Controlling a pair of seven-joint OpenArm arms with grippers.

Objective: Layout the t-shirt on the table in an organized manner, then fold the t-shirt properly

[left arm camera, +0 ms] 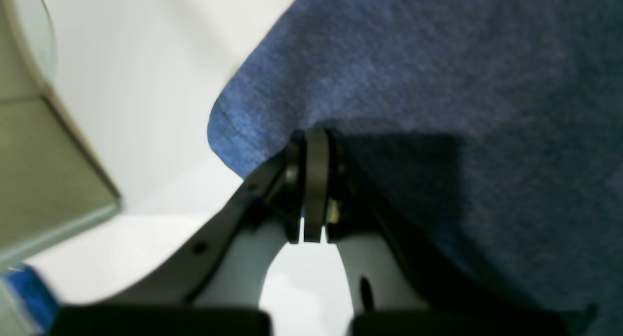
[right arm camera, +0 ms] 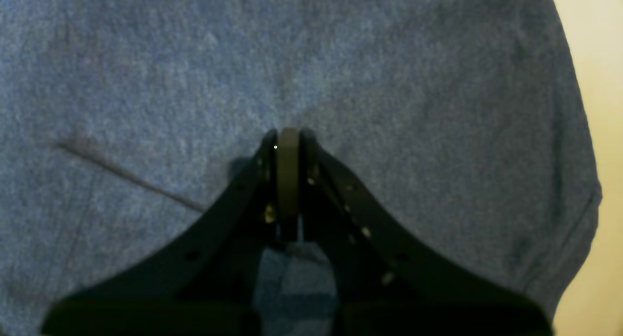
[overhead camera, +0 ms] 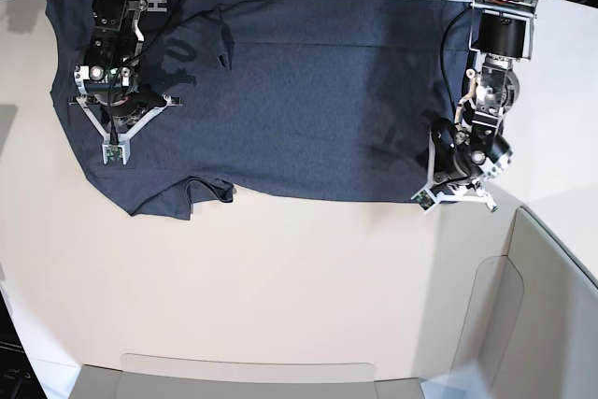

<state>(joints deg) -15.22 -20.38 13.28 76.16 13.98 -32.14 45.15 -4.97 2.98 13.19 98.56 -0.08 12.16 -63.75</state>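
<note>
Left pincer (left arm camera: 315, 146) clenched at the shirt's (overhead camera: 299, 91) corner, right pincer (right arm camera: 288, 141) clenched over its other end (nothing visibly gripped). Shirt lies flat on the table (overhead camera: 280, 296); any drag now could rumple that spread.

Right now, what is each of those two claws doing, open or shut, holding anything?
Left gripper: shut at the t-shirt's edge; whether cloth is pinched cannot be told.
Right gripper: shut, tips on the t-shirt; a grip cannot be told.

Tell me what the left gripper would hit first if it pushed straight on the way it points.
Most likely the t-shirt: the shut left gripper already sits at its blue edge, with the table beneath; depth is unclear.
</note>
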